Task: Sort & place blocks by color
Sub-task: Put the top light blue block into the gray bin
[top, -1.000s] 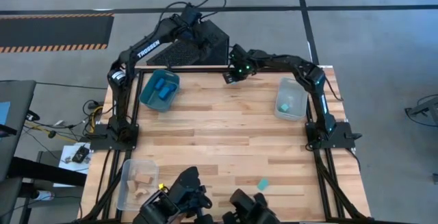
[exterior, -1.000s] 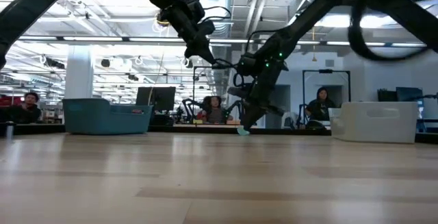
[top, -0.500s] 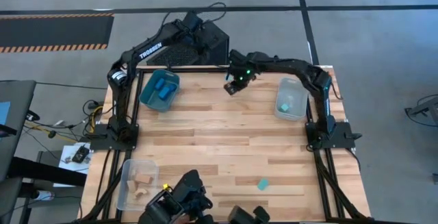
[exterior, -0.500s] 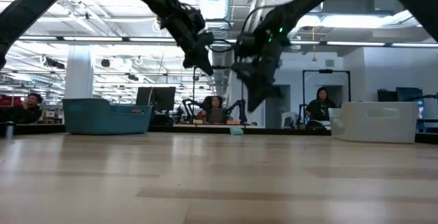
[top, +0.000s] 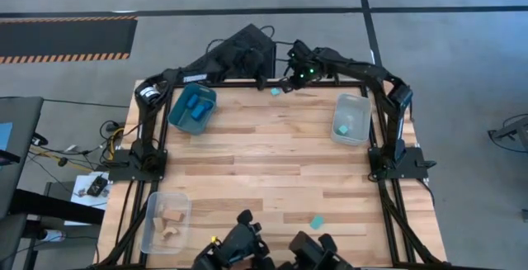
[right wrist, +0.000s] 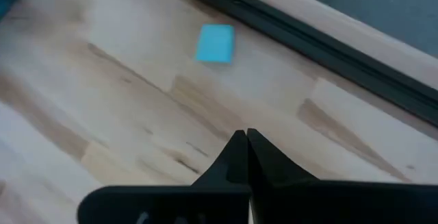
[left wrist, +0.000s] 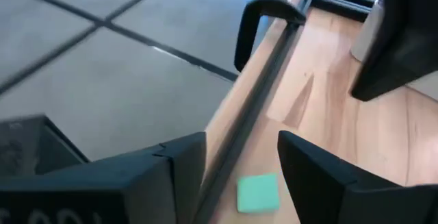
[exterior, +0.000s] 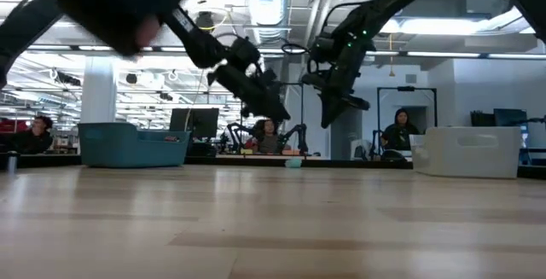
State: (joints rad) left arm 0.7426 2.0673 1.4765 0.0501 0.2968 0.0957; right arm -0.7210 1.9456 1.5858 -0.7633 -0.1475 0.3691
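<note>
A light cyan block point(top: 275, 92) lies flat on the table close to its far edge, touched by neither gripper. My left gripper point(left wrist: 243, 159) hangs open above it, and in the left wrist view the block point(left wrist: 258, 193) shows between the two fingers, lower down. In the low view that gripper point(exterior: 273, 108) is well above the block point(exterior: 293, 163). My right gripper point(right wrist: 245, 145) is shut and empty, raised over the far edge point(top: 289, 80), with the block point(right wrist: 215, 44) ahead of its fingertips. A second cyan block point(top: 316, 220) lies near the table's near edge.
A teal bin point(top: 192, 109) with dark blue blocks stands at the far left. A clear bin point(top: 352, 120) with a cyan block stands at the right. A clear bin point(top: 167, 219) with tan wooden blocks stands at the near left. A dark rail point(left wrist: 263, 107) runs along the far edge. People sit in the room beyond.
My right gripper has risen from the cyan block at the far edge and drawn back toward that edge, leaving the block on the table. My left arm has swung down and toward the table's right, bringing its gripper over that block.
</note>
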